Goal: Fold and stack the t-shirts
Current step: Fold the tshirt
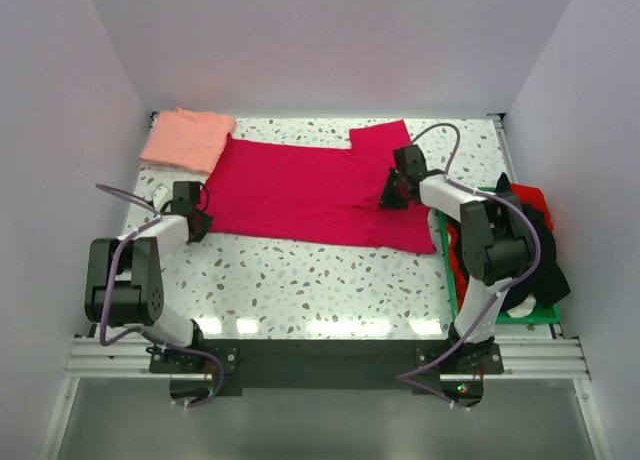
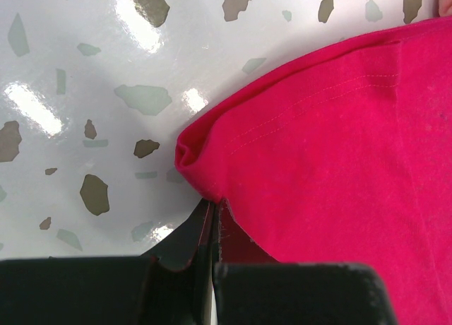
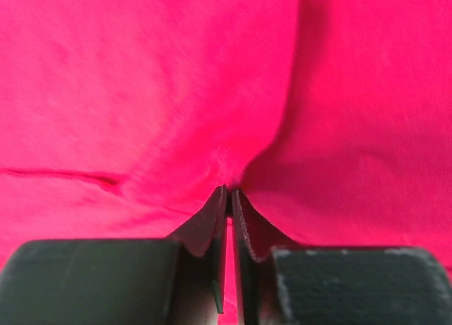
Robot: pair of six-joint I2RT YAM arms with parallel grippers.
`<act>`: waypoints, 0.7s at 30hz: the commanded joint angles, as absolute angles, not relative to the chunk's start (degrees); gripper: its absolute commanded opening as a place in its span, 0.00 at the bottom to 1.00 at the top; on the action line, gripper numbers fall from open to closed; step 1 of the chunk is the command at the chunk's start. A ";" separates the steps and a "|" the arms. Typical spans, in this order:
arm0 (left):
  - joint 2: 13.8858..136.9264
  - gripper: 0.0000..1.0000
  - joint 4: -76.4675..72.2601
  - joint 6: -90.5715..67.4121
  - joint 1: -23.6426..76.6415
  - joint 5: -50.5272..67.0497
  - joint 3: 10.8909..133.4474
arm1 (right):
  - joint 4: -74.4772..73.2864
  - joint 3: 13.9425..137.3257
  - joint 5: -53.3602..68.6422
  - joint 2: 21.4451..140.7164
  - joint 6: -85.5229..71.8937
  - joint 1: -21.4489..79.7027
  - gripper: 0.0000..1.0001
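Note:
A crimson-red t-shirt (image 1: 300,190) lies folded lengthwise across the middle of the table. A pale salmon-pink t-shirt (image 1: 187,138) sits folded at the back left, touching the red one's corner. My left gripper (image 1: 200,223) is shut on the red shirt's left corner (image 2: 205,176), where the hem bunches at the fingertips. At the shirt's right side near the sleeve, my right gripper (image 1: 392,198) is shut on a pinch of red cloth (image 3: 227,171); fabric puckers into the closed tips.
A green tray (image 1: 455,280) stands at the right edge holding dark and red clothes (image 1: 530,220). White walls close in the table on three sides. Speckled tabletop (image 1: 320,280) shows in front of the red shirt.

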State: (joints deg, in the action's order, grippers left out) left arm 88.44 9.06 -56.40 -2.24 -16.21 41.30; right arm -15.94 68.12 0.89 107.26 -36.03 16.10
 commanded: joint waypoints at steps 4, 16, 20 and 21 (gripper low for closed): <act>88.86 0.00 7.56 -55.81 -2.72 -16.00 41.22 | -16.87 76.63 -0.09 109.59 -35.95 16.35 0.02; 89.12 0.00 7.47 -55.81 -2.72 -15.82 41.04 | -17.40 90.78 4.56 119.18 -33.58 16.43 0.02; 89.12 0.00 7.47 -55.72 -2.72 -15.82 41.13 | -18.10 94.56 6.41 121.72 -31.73 16.44 0.08; 89.12 0.00 7.38 -55.72 -2.72 -15.82 41.13 | -18.02 95.53 6.68 121.99 -30.86 16.52 0.11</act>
State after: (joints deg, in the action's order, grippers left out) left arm 88.53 8.84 -56.40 -2.26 -16.16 41.30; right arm -18.26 91.07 4.54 121.38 -33.85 16.14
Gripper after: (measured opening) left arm 0.018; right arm 0.085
